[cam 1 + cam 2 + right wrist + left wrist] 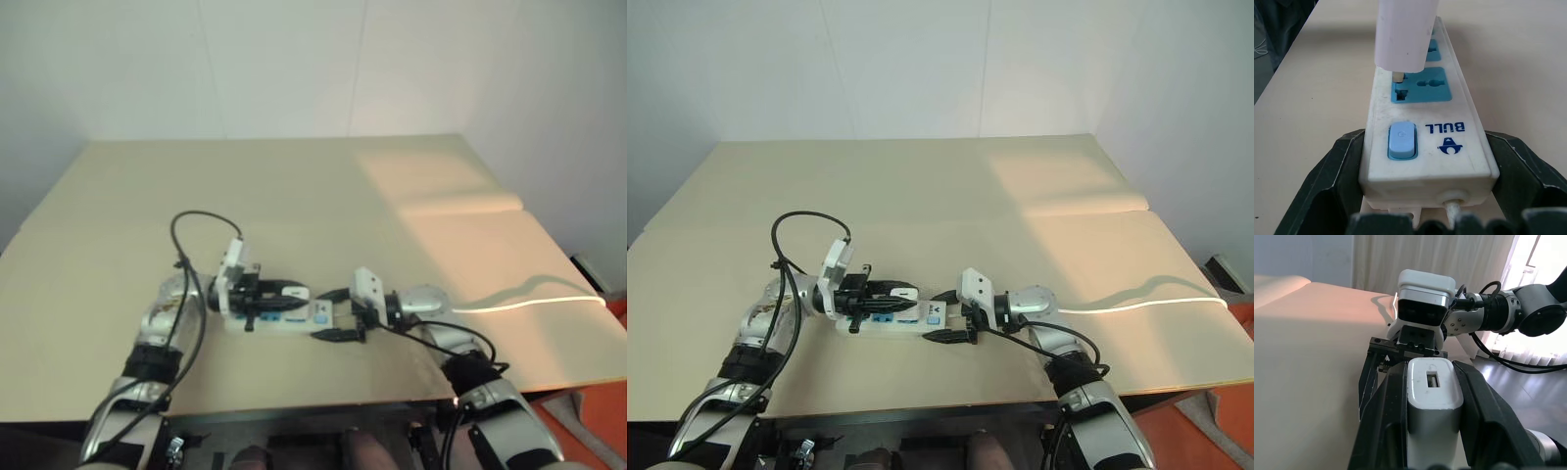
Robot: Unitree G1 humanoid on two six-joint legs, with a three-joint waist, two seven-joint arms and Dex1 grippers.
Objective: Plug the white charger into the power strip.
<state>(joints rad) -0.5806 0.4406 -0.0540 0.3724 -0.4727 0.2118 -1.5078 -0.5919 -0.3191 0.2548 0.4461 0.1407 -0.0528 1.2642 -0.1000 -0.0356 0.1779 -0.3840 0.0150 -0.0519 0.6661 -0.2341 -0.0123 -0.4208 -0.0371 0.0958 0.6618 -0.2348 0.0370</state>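
Observation:
My left gripper (1431, 369) is shut on the white charger (1432, 391), a small white cube held between its two black fingers. It holds the charger (1405, 34) over the power strip (1449, 147), at the blue socket nearest the switch. The charger's prongs are still above that socket's slots, with a small gap left under its body. My right gripper (1425, 139) is shut on the switch end of the strip, one finger against each long side. From the head, both grippers meet over the strip (289, 323) near the table's front edge.
The strip's thin white cord (529, 299) trails right across the tan table (294, 186) towards its right edge. A black cable (196, 220) loops above my left arm. The table's front edge (313, 403) lies a little nearer to me than the grippers.

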